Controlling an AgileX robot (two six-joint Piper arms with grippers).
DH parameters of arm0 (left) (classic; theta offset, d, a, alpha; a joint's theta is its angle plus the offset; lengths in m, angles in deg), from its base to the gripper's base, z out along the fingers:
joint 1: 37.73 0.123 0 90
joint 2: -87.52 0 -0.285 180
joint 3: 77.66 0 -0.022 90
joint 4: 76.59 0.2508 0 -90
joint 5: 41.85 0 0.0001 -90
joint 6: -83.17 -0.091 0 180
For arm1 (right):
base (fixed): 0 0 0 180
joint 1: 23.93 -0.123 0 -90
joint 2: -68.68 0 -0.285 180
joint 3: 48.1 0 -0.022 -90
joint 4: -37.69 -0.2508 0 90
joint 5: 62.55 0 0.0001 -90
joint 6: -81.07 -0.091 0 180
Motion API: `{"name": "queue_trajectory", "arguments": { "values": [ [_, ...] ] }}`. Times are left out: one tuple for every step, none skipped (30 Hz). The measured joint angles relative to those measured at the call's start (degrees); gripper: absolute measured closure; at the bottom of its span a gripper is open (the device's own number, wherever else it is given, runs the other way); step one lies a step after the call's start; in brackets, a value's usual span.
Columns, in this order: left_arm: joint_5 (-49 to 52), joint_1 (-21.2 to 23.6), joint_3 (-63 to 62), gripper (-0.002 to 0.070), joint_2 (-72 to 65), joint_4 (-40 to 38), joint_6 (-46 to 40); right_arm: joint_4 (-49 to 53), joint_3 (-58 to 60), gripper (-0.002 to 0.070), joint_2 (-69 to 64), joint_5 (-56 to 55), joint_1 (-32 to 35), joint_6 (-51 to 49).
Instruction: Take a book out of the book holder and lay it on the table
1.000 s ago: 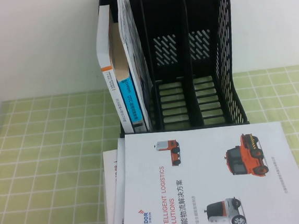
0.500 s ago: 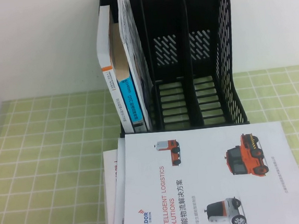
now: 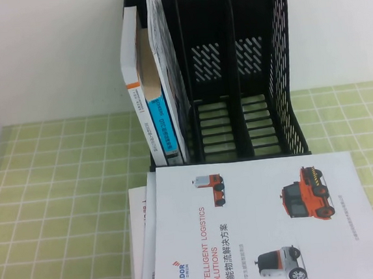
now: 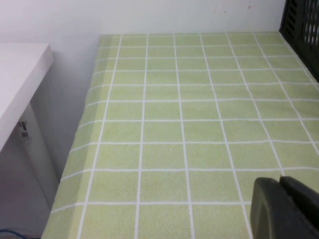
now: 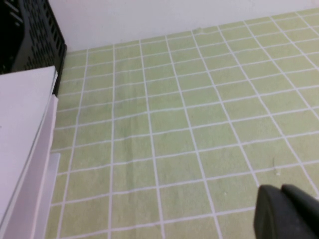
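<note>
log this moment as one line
book flat on table | holder behind | left gripper shut, parked | right gripper shut, parked

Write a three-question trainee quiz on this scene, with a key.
1. True or false: the book lies flat in front of the book holder.
2. Which slots of the book holder stand empty? A) the two on the right B) only the leftmost C) none
3. Where are the left hand and the right hand?

Key
1. True.
2. A.
3. The left hand is over the bare table to the left of the book holder. The right hand is shut, over the bare table to the right of the book. Neither touches the book.
</note>
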Motion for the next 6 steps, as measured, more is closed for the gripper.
{"name": "queue_trajectory", "arguments": {
  "values": [
    [0.00, 0.00, 0.00, 0.0677, 0.00, 0.00, 0.00, 0.00, 0.00, 0.0678, 0.00, 0.00, 0.00, 0.00],
    [0.00, 0.00, 0.00, 0.0677, 0.00, 0.00, 0.00, 0.00, 0.00, 0.0678, 0.00, 0.00, 0.00, 0.00],
    [0.00, 0.00, 0.00, 0.0678, 0.00, 0.00, 0.00, 0.00, 0.00, 0.0678, 0.00, 0.00, 0.00, -0.09],
    [0.00, 0.00, 0.00, 0.0677, 0.00, 0.00, 0.00, 0.00, 0.00, 0.0678, 0.00, 0.00, 0.00, -0.09],
    [0.00, 0.00, 0.00, 0.0677, 0.00, 0.00, 0.00, 0.00, 0.00, 0.0678, 0.00, 0.00, 0.00, -0.20],
    [0.00, 0.00, 0.00, 0.0677, 0.00, 0.00, 0.00, 0.00, 0.00, 0.0678, 0.00, 0.00, 0.00, -0.20]
  ]
}}
